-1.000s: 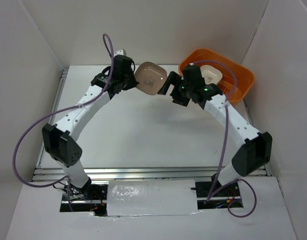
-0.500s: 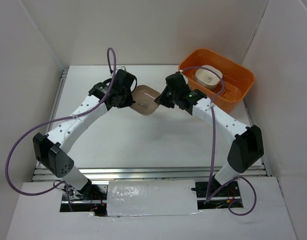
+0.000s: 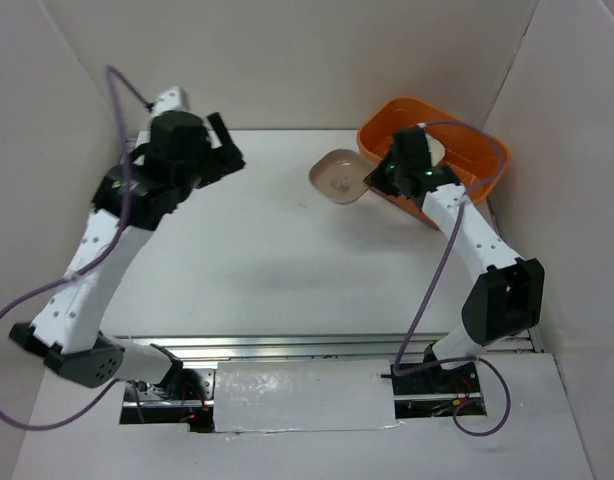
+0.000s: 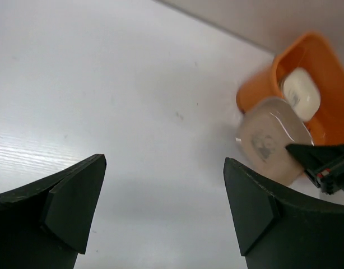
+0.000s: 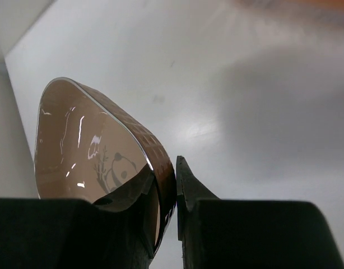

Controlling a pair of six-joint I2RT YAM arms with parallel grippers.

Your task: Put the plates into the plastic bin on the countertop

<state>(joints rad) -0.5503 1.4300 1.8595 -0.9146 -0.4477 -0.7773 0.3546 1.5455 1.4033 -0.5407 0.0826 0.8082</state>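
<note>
Beside the orange plastic bin (image 3: 487,152), a brown rounded-square dish (image 3: 339,177) was pinched hollow-up by the right gripper (image 3: 372,178); the left gripper (image 4: 163,168) was held with jaws spread.

Plate (image 3: 339,177) left of bin (image 3: 482,176); another plate (image 4: 301,94) inside.

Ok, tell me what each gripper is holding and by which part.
The right gripper pinches the glossy brown rounded-square dish by one edge of its rim. The left gripper is open and holds nothing.

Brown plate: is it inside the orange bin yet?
Not yet. The right hand holds the brown plate just outside the orange bin; a cream plate lies inside.
</note>
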